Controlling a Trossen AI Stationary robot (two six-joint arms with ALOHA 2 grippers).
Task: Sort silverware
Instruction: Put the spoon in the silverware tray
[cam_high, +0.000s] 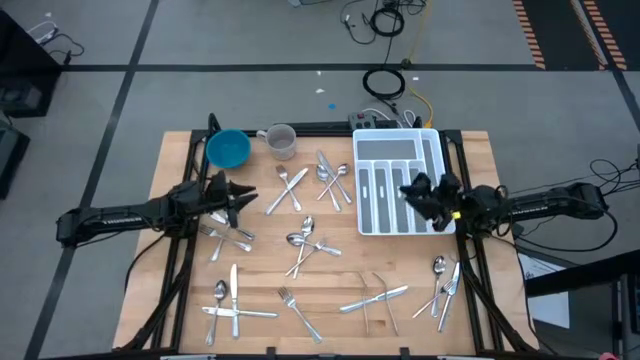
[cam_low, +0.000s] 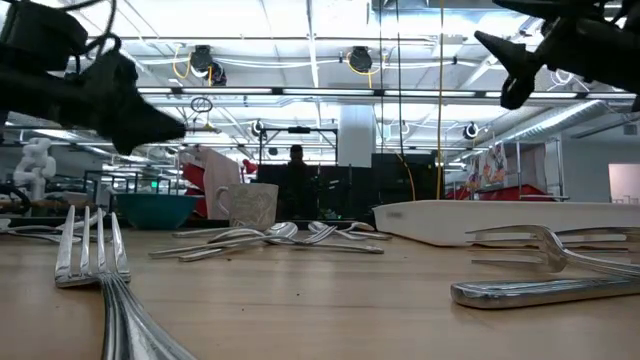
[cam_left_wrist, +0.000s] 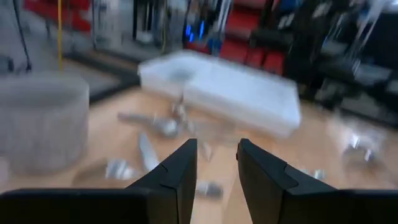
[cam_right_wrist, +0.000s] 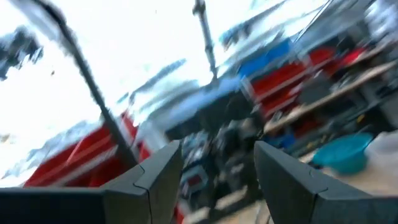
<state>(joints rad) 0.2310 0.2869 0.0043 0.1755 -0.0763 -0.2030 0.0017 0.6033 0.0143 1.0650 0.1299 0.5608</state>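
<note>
The silverware lies scattered over the wooden table: forks and spoons at mid-table (cam_high: 305, 240), a crossed pair (cam_high: 288, 187), a cluster beside the tray (cam_high: 335, 180), and more along the near edge (cam_high: 232, 302) (cam_high: 376, 295) (cam_high: 444, 280). My left gripper (cam_high: 244, 197) (cam_left_wrist: 216, 158) hovers open above the table's left half, fingers pointing toward the tray, with nothing between them. My right gripper (cam_high: 408, 192) (cam_right_wrist: 217, 162) is open and empty, raised over the white tray's near half (cam_high: 372, 205); its wrist view looks out into the room. In the low view both grippers hang well above the tabletop.
The white compartmented tray (cam_high: 398, 150) sits at the far right. A blue bowl (cam_high: 228, 150) and a grey mug (cam_high: 281, 141) stand at the far left. In the low view a fork (cam_low: 95, 262) lies close to the near edge. Cables lie on the floor beyond the table.
</note>
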